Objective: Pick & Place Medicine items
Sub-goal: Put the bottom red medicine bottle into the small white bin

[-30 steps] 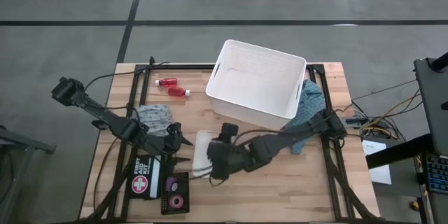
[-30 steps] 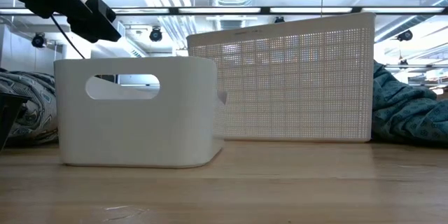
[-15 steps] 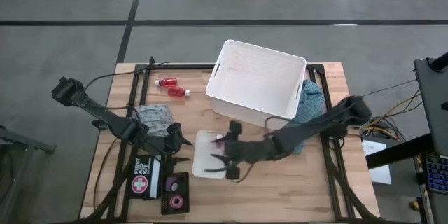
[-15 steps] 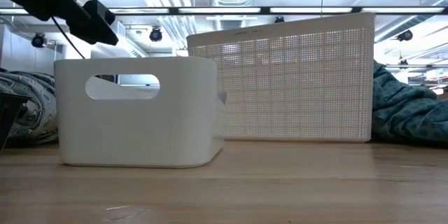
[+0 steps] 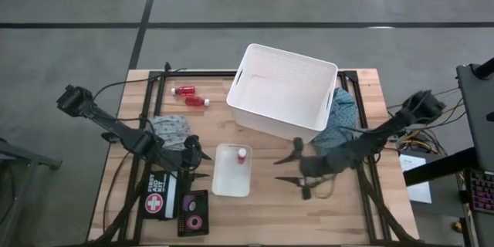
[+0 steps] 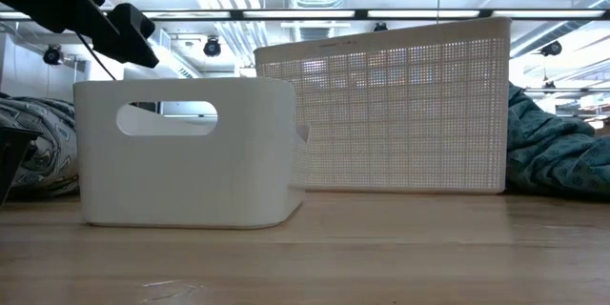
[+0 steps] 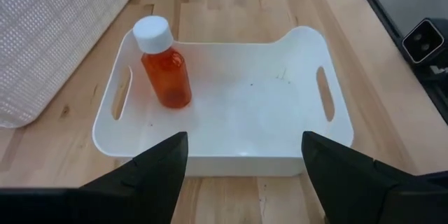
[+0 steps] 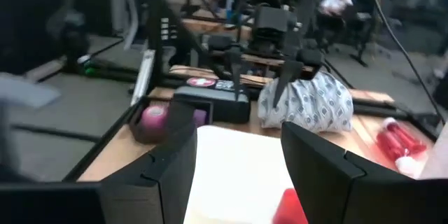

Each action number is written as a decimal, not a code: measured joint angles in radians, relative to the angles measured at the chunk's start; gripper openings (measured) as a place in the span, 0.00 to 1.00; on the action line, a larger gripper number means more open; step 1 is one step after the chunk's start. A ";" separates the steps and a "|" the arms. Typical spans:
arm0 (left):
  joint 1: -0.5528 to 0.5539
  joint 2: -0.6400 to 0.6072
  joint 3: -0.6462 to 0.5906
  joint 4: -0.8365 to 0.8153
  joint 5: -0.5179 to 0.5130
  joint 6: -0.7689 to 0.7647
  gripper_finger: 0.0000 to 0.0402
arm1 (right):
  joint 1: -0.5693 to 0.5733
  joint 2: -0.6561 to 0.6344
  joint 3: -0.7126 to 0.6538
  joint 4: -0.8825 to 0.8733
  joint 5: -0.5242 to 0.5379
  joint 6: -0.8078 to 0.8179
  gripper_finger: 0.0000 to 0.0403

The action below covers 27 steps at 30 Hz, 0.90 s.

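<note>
One red bottle with a white cap (image 7: 162, 70) stands upright on its base in a small white bin (image 5: 224, 181), near the bin's far right corner (image 5: 241, 155). Two more red bottles (image 5: 191, 96) lie on the table at the far left. Pink and dark tape rolls (image 5: 193, 213) sit in a dark tray at the near edge. My left gripper (image 5: 199, 159) hangs open just left of the bin (image 7: 280, 119), touching nothing. My right gripper (image 5: 292, 167) is open above bare table to the bin's right, facing it (image 8: 238, 175).
The big white basket (image 5: 284, 93) stands at the far middle, and in the low view (image 6: 400, 105) it rises behind the small bin (image 6: 186, 152). A patterned cloth (image 5: 171, 130), a first aid pouch (image 5: 160, 199) and a teal cloth (image 5: 341, 120) lie around. Bare wood shows near right.
My right gripper has drawn back from over the small bin toward the table's right, and its arm has swung out the same way. The red bottle it covered now stands uncovered in the bin.
</note>
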 joint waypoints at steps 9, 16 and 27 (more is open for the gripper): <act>0.000 0.000 0.000 -0.014 0.000 0.000 0.71 | 0.033 -0.326 -0.242 -0.007 -0.025 0.034 0.51; 0.000 0.000 0.000 -0.017 0.000 0.000 0.71 | 0.033 -0.521 -0.393 0.003 -0.196 0.008 0.51; 0.000 0.000 0.000 -0.017 0.000 0.000 0.71 | 0.033 -0.628 -0.472 0.047 -0.228 -0.168 0.51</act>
